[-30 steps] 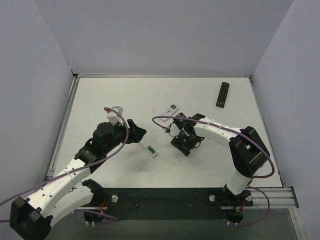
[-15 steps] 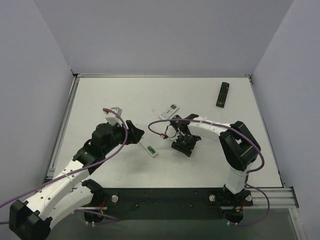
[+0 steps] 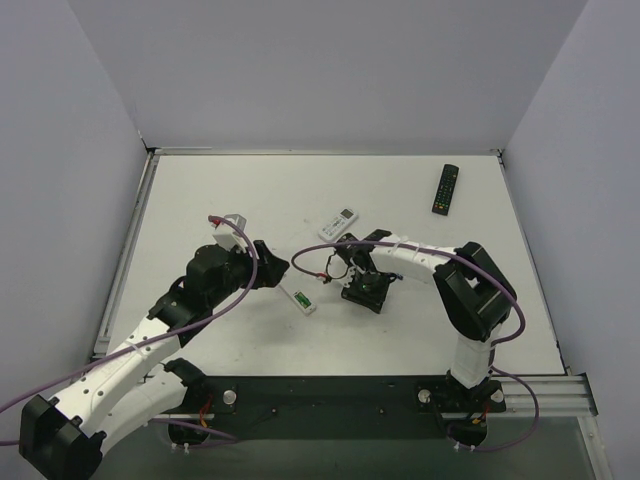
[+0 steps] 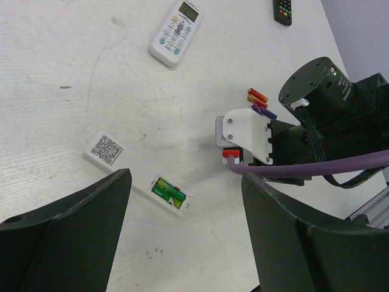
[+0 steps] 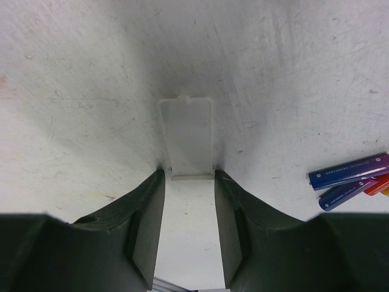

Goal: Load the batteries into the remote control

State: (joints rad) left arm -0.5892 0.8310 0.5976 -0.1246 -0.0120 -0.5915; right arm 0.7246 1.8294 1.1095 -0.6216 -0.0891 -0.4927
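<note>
Now | flat rectangular white cover [image 5: 188, 137] | cylindrical green batteries [image 4: 169, 193] | slim remote control [image 4: 108, 151]

slim remote [image 3: 298, 299]: on the table [image 3: 250, 190], near its middle
batteries [image 4: 169, 193]: side by side in the slim remote
display remote [image 3: 338, 222]: behind it, to the right
far remote [image 3: 445, 188]: far right corner
cover plate [image 5: 186, 139]: flat on the table, near the loose cells [image 5: 349, 179]
</note>
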